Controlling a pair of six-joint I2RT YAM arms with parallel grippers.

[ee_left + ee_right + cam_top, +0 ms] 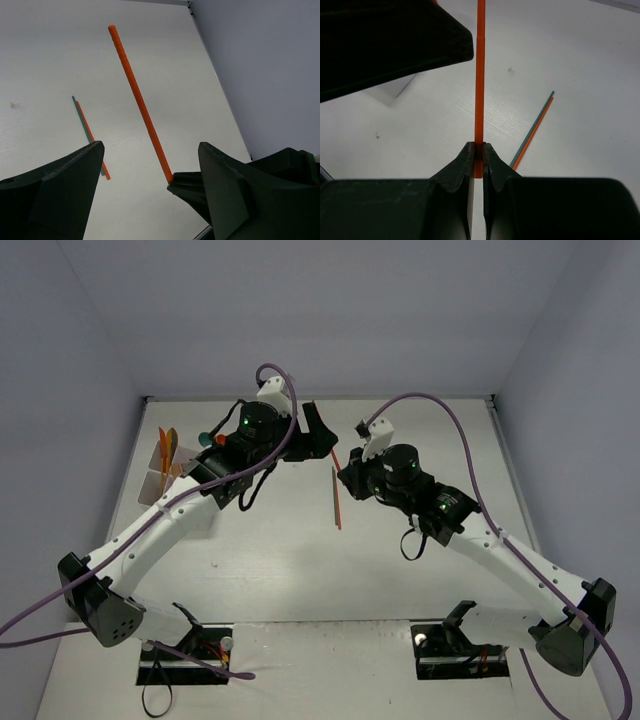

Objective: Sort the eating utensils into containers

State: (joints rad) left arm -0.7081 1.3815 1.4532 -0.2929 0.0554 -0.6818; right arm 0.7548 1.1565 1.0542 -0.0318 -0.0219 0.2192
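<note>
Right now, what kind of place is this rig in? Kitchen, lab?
Likely a lab robot test cell, not a kitchen: a white table boxed in by plain walls, with the left arm and right arm bolted at its near edge.

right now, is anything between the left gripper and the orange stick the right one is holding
Nothing visible. The left gripper is open, and the orange stick, pinched by the right gripper, shows unobstructed between the left fingers.

No readable text, labels or numbers anywhere.
</note>
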